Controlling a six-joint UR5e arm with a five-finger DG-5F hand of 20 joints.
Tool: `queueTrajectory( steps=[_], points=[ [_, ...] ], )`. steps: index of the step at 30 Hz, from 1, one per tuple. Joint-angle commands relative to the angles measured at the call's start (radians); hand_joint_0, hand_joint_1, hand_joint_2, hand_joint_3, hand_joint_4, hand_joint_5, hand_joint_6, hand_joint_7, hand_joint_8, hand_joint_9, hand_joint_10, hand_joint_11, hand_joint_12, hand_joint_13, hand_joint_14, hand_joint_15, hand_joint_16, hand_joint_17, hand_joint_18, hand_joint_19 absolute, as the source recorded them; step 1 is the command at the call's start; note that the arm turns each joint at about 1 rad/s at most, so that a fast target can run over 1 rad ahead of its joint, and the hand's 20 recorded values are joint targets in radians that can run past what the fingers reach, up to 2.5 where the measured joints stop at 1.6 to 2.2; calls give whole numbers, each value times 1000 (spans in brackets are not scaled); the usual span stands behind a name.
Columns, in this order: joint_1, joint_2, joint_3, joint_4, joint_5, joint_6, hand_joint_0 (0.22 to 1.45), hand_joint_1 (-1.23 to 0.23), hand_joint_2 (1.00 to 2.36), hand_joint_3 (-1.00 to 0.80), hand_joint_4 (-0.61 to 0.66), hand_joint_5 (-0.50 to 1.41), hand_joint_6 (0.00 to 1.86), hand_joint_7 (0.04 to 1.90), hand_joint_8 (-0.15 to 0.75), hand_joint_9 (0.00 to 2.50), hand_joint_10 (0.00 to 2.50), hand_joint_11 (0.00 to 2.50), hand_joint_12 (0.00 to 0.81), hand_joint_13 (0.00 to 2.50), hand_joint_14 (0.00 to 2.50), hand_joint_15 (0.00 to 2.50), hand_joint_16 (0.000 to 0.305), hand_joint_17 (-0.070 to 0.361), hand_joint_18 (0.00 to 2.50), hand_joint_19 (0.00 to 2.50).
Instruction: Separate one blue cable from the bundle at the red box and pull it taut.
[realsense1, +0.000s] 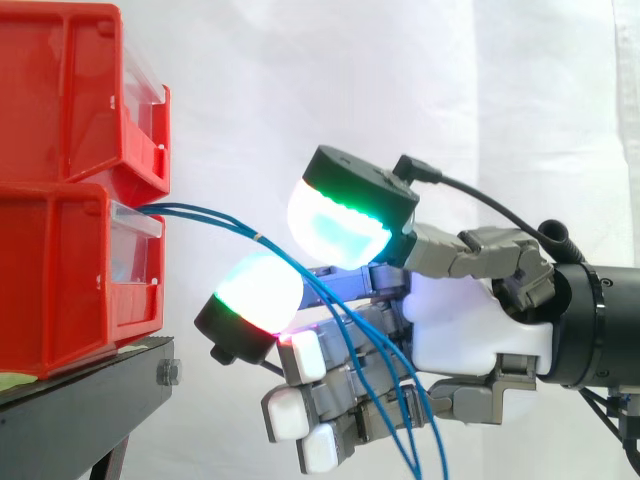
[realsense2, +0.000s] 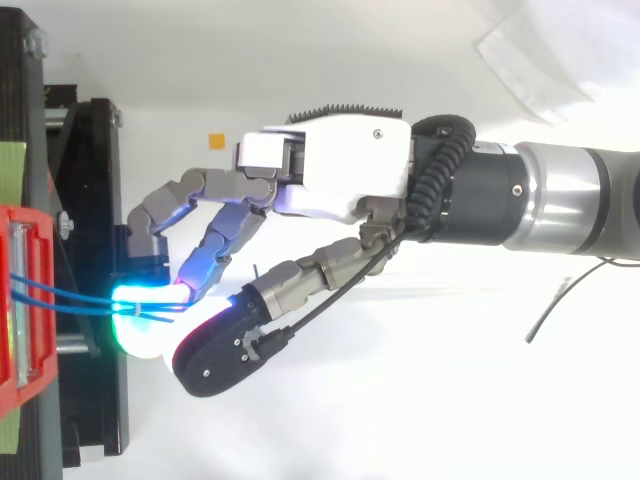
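Blue cables (realsense1: 210, 216) are leaving the red box (realsense1: 60, 290) at 9 o'clock and trailing toward 5 o'clock. I am pinching them between glowing pads (realsense1: 335, 230) of the hand (realsense1: 470, 325). I judge one strand needs isolating before drawing toward 3 o'clock.

Side cam's close and level, top cam looks straight down; both catch my hand (realsense1: 470, 320) at 3 o'clock, red bins (realsense1: 70, 250) at 9.
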Motion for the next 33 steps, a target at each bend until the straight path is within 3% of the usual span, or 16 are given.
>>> queueTrajectory(
  steps=[1, 9, 15, 21, 27, 33],
  points=[
    [-3, -6, -1, 4, -2, 9, 620, -744, 1010, -359, 172, -173, 799, 1004, 318, 981, 18, 699, 378, 959, 18, 459, 50, 113, 755, 655],
    [-6, -6, 7, 6, -3, 14, 625, -769, 1008, -390, 170, -183, 835, 957, 315, 983, 20, 715, 373, 967, 18, 475, 50, 112, 761, 654],
    [-6, -6, 14, 4, -3, 12, 610, -630, 1006, -434, 167, -175, 833, 967, 317, 1009, 18, 718, 377, 983, 19, 479, 50, 112, 767, 662],
    [-9, -6, 20, 0, -3, 10, 607, -602, 1010, -367, 151, -171, 841, 980, 317, 1013, 18, 716, 377, 985, 18, 485, 50, 113, 774, 671],
    [-9, -6, 28, -5, -5, 4, 620, -753, 1016, -243, 115, -177, 856, 1005, 319, 990, 21, 727, 380, 975, 18, 483, 51, 114, 779, 673],
    [-9, -6, 30, -6, -3, 4, 646, -827, 1016, -252, 82, -185, 868, 1020, 319, 974, 21, 739, 376, 985, 19, 505, 50, 113, 790, 679]
  ],
)
